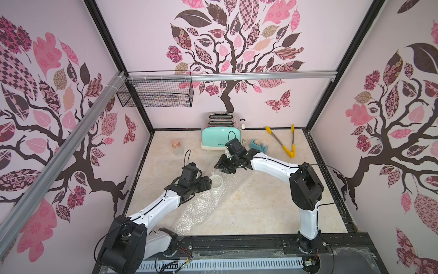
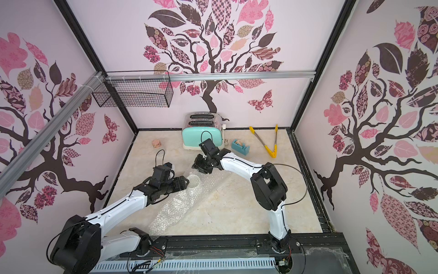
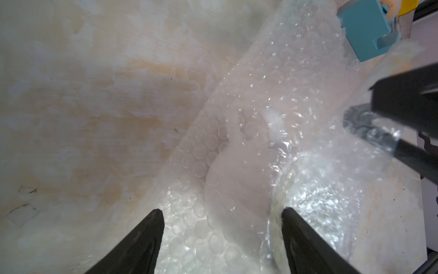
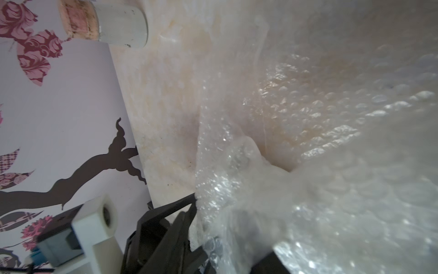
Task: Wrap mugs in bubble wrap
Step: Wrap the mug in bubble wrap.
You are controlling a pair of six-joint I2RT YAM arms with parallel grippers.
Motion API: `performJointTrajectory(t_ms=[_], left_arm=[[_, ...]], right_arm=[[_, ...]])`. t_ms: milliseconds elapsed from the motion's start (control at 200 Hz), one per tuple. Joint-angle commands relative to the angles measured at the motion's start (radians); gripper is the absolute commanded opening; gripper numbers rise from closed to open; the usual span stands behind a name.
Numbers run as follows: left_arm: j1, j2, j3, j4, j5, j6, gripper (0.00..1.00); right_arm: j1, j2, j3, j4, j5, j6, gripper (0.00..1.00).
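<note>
If left loose now, could spring back off the mug point(image 1: 216, 181), under the bubble wrap point(image 1: 201, 206) in the middle of the tabletop point(image 1: 260, 208), and leave it bare. Holds nothing with the left gripper point(image 3: 220, 211), wide open by the covered mug. Touches the wrap's far end with the right gripper point(image 1: 220, 166); cannot tell if pinching.

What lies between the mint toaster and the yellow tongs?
A blue tape dispenser stands between the toaster and the tongs, seen in both top views.

Mint toaster point(image 1: 216, 138) against the back wall, corked glass jar point(image 1: 177, 148) to its left, blue tape dispenser point(image 1: 258, 145) just right of it, yellow tongs point(image 1: 291, 151) farther right, wire basket point(image 1: 156, 95) hung above and left.
</note>
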Motion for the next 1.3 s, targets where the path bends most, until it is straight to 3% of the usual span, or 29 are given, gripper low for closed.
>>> performJointTrajectory(t_ms=[0, 170, 575, 710, 805, 866, 1296], left_arm=[[-0.007, 0.01, 0.0, 0.022, -0.008, 0.012, 0.76], [-0.009, 0.003, -0.015, 0.022, -0.015, 0.01, 0.67], [-0.02, 0.011, -0.004, 0.007, -0.027, 0.017, 0.65], [-0.02, -0.001, -0.011, 0.007, -0.036, 0.02, 0.65], [-0.02, -0.019, -0.015, 0.004, -0.048, 0.023, 0.65], [-0.02, -0.027, -0.014, 0.003, -0.051, 0.024, 0.65], [-0.02, -0.05, -0.022, 0.009, -0.051, 0.021, 0.66]], right_arm=[[-0.002, 0.003, 0.054, -0.027, 0.012, -0.062, 0.56], [-0.024, -0.036, 0.045, -0.021, 0.009, -0.121, 0.68], [-0.055, -0.217, -0.163, 0.086, -0.085, -0.294, 0.73], [-0.055, -0.253, -0.304, 0.232, -0.198, -0.307, 0.63], [-0.052, -0.227, -0.354, 0.337, -0.312, -0.259, 0.42], [-0.043, -0.204, -0.351, 0.346, -0.348, -0.248, 0.34], [-0.013, -0.064, -0.352, 0.383, -0.365, -0.222, 0.29]])
